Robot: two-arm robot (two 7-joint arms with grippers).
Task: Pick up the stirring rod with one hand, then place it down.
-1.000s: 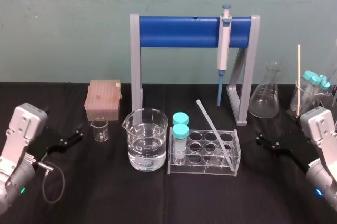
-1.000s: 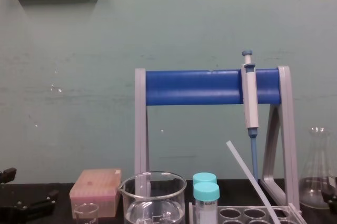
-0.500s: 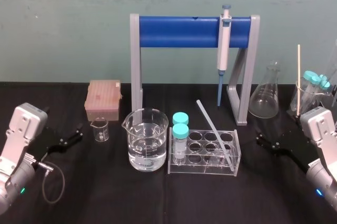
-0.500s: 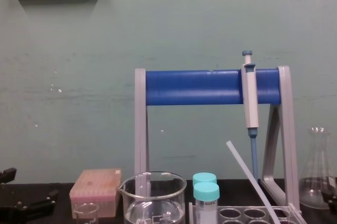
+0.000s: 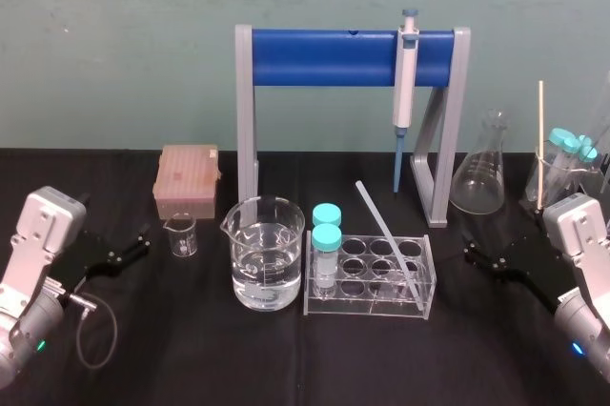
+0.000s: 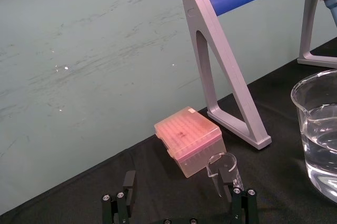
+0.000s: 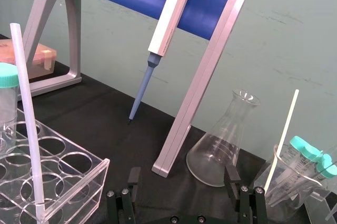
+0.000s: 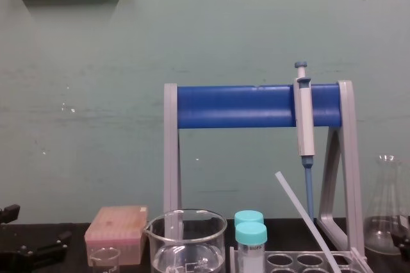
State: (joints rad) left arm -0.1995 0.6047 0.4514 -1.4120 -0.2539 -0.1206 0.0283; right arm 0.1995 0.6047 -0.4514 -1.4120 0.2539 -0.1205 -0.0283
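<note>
arms: silver-grey housings [image 5: 43,234], green and blue lights [image 5: 39,345] | jaws: black, blocky, screwed | left: grey cable [image 5: 114,328] loop

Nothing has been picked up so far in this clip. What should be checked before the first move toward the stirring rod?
1. Stirring rod found: it leans tilted in the tube rack, untouched. Ok.
2. Right gripper: open, right of the rack. Ok.
3. Left gripper: open, parked far left near the small beaker. Ok.
4. Way from the right gripper to the rod: nothing seems to stand between them. Probably ok.
5. Lookalike: the pipette hangs on the blue stand, apart from the rod. Ok.
6. Which rack hole holds the rod's foot: cannot tell.
</note>
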